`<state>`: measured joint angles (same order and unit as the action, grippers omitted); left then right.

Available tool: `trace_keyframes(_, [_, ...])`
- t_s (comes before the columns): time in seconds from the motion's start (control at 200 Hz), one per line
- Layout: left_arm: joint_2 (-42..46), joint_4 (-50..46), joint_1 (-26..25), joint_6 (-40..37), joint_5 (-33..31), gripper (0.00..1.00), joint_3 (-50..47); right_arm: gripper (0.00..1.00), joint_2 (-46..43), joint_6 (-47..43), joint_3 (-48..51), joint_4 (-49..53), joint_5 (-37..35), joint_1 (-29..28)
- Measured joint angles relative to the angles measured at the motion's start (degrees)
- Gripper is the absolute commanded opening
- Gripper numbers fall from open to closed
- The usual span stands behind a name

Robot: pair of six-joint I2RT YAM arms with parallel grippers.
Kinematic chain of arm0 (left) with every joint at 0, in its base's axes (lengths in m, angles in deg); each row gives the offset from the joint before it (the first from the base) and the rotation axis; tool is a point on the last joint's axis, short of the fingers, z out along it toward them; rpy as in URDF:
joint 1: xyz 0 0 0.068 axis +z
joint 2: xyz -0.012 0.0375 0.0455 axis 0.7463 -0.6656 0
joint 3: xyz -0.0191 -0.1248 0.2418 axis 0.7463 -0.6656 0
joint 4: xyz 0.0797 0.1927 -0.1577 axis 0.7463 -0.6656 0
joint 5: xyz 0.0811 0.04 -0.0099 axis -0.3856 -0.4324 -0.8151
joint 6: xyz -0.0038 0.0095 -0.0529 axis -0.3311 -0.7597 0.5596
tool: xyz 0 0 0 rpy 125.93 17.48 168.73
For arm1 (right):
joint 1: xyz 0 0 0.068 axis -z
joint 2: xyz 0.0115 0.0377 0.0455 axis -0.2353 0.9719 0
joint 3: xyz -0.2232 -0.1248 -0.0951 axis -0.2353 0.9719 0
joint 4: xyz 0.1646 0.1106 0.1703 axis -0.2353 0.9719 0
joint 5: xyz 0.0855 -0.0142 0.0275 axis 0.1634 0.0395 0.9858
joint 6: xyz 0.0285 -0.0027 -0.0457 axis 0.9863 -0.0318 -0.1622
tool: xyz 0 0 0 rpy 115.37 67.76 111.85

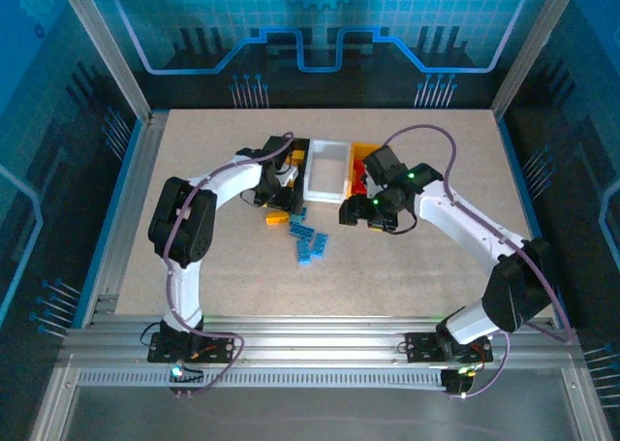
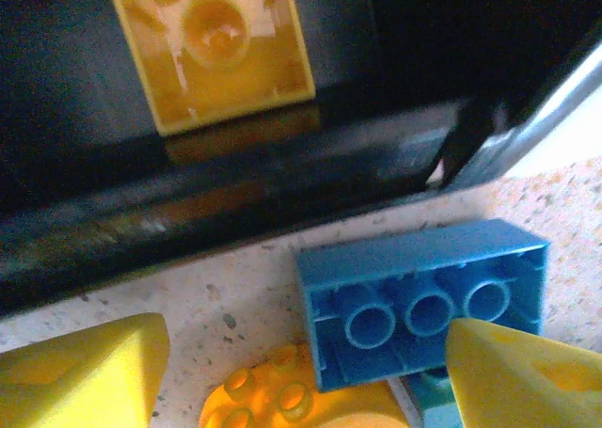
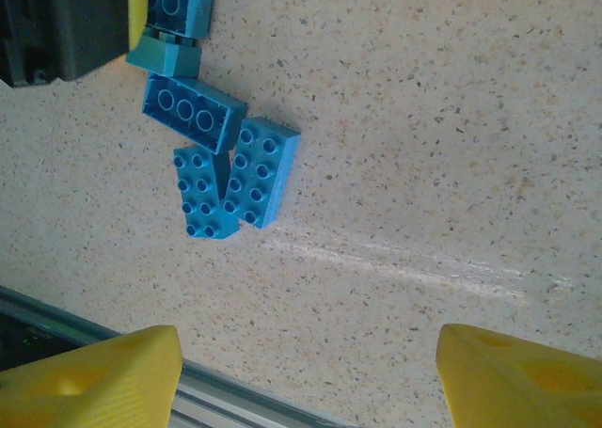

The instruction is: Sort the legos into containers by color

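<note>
Pads [image 2: 85,372] of left gripper [image 2: 301,386] nearest, spread apart, grasping nothing. Between them on table [image 2: 226,301]: orange brick [image 2: 292,400], touching blue brick [image 2: 423,296] that lies hollow side up, just before black bin [image 2: 188,212]. Second orange brick [image 2: 216,61] inside bin. Right gripper [image 3: 301,372] also released, empty, over bare table; blue bricks [image 3: 226,169] near. Bricks probably light, stiff, smooth, may slip. Better pinch across flat side walls, not corners.
</note>
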<state>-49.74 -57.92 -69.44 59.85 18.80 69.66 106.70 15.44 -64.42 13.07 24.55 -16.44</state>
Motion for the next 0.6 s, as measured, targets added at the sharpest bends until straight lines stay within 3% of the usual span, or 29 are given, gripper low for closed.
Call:
trace_keyframes(0.275, [3.87, 1.66, -0.02, 0.96, 1.60, 0.66, -6.58, 0.73, 0.17, 0.04, 0.04, -0.09, -0.04, -0.07])
trace_keyframes(0.595, [8.44, 2.10, -0.11, 2.89, 1.55, 0.65, -13.53, 0.73, -3.10, 0.76, 4.63, -0.87, -0.44, -0.92])
